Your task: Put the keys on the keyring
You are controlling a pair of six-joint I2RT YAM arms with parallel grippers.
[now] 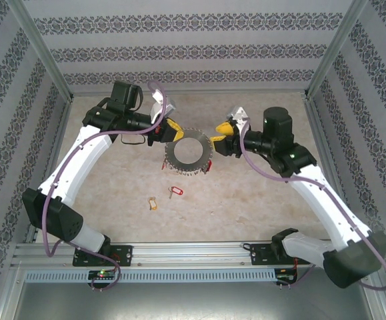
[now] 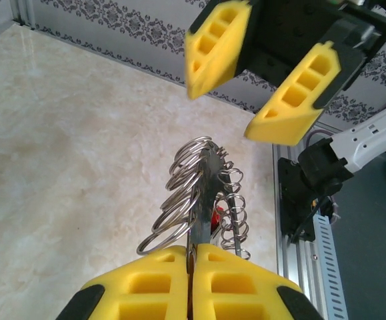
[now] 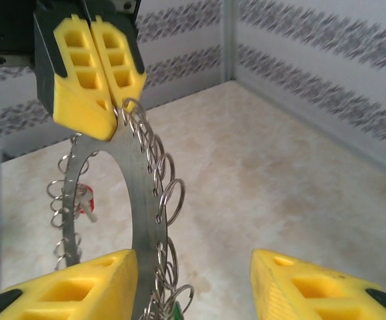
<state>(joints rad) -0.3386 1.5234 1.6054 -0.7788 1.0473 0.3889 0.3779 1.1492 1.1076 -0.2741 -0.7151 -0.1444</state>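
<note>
The keys lie loose on the table (image 1: 259, 200), closer to the arm bases than everything else in play. The tan key (image 1: 153, 203) is the nearest, a little left of centre. The red key (image 1: 175, 191) sits just beyond it and to its right, with its tag end pointing right, so it lies roughly crosswise. The two are close together but not touching.

Farther out is the keyring (image 1: 187, 154), a flat metal band hung with many small rings. It seems to be held well above the table. The left gripper (image 1: 171, 132) is pinched tight on the ring's far-left rim (image 2: 203, 193) with no gap between its fingers.

On the ring's far-right side, the right gripper (image 1: 223, 128) has its fingers about half spread and grips nothing. From its own camera the band (image 3: 143, 200) runs close beside one finger (image 3: 79, 287), and I cannot tell whether they touch.

Both keys lie back toward the bases from the ring. They are slightly closer to the left gripper, but that one is busy holding. The free right gripper would likely have to draw back and reach to its left, probably taking the red key first.
</note>
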